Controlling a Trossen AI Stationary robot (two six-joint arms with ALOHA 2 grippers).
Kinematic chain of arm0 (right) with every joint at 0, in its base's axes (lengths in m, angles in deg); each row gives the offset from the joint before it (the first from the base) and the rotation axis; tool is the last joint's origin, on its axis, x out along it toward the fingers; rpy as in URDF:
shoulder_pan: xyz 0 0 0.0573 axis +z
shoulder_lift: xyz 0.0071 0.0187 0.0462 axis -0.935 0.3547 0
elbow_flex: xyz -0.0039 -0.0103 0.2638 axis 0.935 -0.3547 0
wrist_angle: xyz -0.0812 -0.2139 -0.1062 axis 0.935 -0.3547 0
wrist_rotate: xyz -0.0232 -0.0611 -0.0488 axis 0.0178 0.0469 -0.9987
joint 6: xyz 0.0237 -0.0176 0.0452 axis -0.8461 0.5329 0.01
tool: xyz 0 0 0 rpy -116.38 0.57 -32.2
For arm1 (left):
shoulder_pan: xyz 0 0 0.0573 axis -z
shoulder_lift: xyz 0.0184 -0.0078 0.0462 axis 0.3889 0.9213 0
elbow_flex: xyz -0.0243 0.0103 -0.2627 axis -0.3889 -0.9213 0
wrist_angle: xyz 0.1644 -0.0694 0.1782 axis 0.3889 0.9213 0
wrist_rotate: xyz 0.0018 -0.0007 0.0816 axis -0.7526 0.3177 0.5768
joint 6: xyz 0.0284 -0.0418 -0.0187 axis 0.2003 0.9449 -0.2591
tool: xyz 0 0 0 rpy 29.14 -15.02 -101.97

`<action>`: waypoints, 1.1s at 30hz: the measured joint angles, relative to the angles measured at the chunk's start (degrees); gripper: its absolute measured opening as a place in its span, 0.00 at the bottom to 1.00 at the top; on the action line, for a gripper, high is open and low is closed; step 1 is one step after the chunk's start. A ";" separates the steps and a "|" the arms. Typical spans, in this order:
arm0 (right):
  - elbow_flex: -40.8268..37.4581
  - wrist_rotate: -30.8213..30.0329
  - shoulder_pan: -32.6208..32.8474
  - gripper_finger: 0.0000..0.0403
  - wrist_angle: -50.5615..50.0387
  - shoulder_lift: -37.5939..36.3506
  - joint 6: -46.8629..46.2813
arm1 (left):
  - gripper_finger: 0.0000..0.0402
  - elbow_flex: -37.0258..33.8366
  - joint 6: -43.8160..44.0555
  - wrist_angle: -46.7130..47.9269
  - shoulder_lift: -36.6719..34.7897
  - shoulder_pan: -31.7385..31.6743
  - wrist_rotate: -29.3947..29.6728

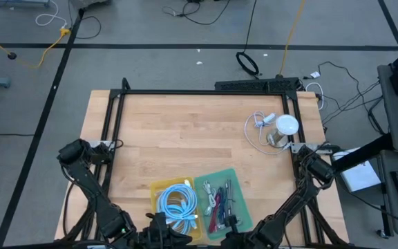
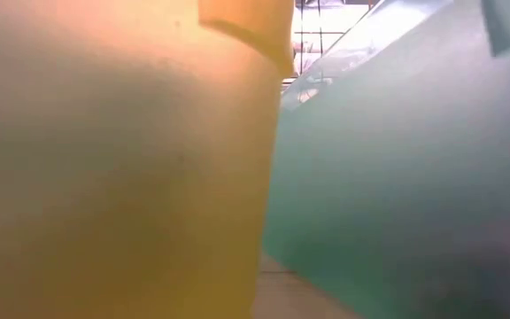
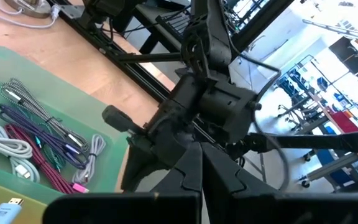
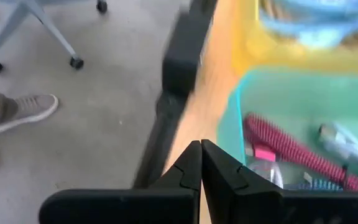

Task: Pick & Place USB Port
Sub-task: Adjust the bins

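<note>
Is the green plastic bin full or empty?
Partly full: the green plastic bin holds several loose cables, red, purple and white, across its floor.

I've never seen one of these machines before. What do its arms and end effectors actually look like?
Both arms are dark, nearly black, built of slim jointed links. The left arm and right arm look alike from above. The right arm's wrist is a chunky black housing with a thin black cable looping off it. Each end effector, left and right, has two matte black fingers tapering to wedge tips.
</note>
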 joint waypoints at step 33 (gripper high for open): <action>-9.09 0.21 10.67 0.00 -52.94 -9.42 -43.79 | 0.00 0.00 52.96 43.63 0.00 9.41 -11.06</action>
